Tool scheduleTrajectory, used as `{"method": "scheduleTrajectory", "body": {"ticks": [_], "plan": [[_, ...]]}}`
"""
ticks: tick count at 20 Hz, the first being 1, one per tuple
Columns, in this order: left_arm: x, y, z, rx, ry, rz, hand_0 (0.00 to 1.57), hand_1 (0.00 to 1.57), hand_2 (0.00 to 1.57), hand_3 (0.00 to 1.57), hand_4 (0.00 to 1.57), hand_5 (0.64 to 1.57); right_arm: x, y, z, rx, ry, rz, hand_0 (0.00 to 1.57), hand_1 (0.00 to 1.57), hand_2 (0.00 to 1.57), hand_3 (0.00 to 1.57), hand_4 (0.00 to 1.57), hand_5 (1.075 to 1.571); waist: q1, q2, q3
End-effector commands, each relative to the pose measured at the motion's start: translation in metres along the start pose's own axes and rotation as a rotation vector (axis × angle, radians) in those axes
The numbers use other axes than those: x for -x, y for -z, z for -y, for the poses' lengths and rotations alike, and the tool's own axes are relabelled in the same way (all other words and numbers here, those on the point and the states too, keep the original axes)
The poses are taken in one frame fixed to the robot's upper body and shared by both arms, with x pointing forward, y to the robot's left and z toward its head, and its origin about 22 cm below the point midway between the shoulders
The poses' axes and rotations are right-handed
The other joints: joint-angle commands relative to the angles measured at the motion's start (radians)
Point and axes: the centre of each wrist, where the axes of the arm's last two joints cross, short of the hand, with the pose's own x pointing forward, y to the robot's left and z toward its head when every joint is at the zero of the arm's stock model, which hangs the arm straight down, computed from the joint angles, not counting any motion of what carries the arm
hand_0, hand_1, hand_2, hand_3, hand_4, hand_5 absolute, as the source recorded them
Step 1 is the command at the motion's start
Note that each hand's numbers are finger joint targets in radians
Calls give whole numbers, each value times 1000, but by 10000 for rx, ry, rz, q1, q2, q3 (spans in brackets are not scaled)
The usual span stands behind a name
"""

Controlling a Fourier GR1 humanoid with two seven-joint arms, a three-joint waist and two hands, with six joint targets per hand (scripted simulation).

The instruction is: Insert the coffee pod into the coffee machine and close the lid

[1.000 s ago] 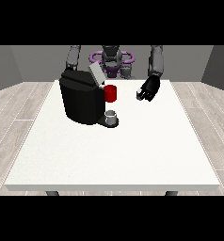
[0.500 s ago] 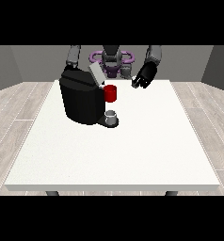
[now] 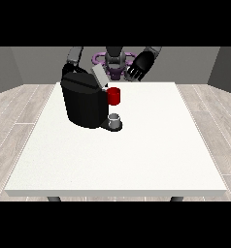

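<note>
The black coffee machine stands on the left half of the white table, its grey lid tilted up and open. A red thing at the machine sits at its front, just under the lid. Below it a small grey thing rests on the machine's base. The hand at the view's right hangs in the air over the table's far edge, right of the lid, fingers closed around the small coffee pod. The arm at the view's left drops behind the machine's top, where its hand blends into the black body.
The robot's torso stands behind the table's far edge. Bare white tabletop stretches in front of the machine and to its right, up to the near edge.
The hand at the view's right has risen from beside the machine and drifted towards the lid. The machine, the lid and the grey thing have not moved.
</note>
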Motion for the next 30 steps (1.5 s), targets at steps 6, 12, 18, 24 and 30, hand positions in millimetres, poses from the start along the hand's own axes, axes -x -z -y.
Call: {"method": "scheduleTrajectory", "body": {"ticks": [6, 12, 18, 24, 30], "plan": [[-43, 0, -71, -905, -394, 252, 1268, 1268, 1295, 1269, 488, 1571, -8, 13, 31, 443, -75, 605, 0, 0, 0, 0, 0, 1571, -351, 522, 2], [-48, -8, -106, -1892, 94, 115, 1225, 1225, 1279, 1251, 482, 1571, -47, 28, 20, 389, 139, 1577, 0, 0, 0, 0, 186, 1571, -982, 1700, 1], [-54, -15, -133, -2551, 146, 159, 1290, 1290, 1319, 1261, 478, 1571, -79, 36, 5, 228, 253, 2322, 0, 0, 0, 0, 147, 1571, -1386, 2349, 0], [-70, -8, -131, -2238, 492, 182, 1188, 1188, 1258, 1219, 461, 1571, -78, 41, 11, 389, 1, 1839, 0, 0, 0, 0, 0, 1571, -1307, 2370, 2], [-59, 0, -108, -1817, 244, 470, 1239, 1239, 1286, 1222, 429, 1571, -68, 39, 18, 670, -17, 1859, 0, 0, 0, 0, 33, 1571, -1043, 2269, -1]]}}
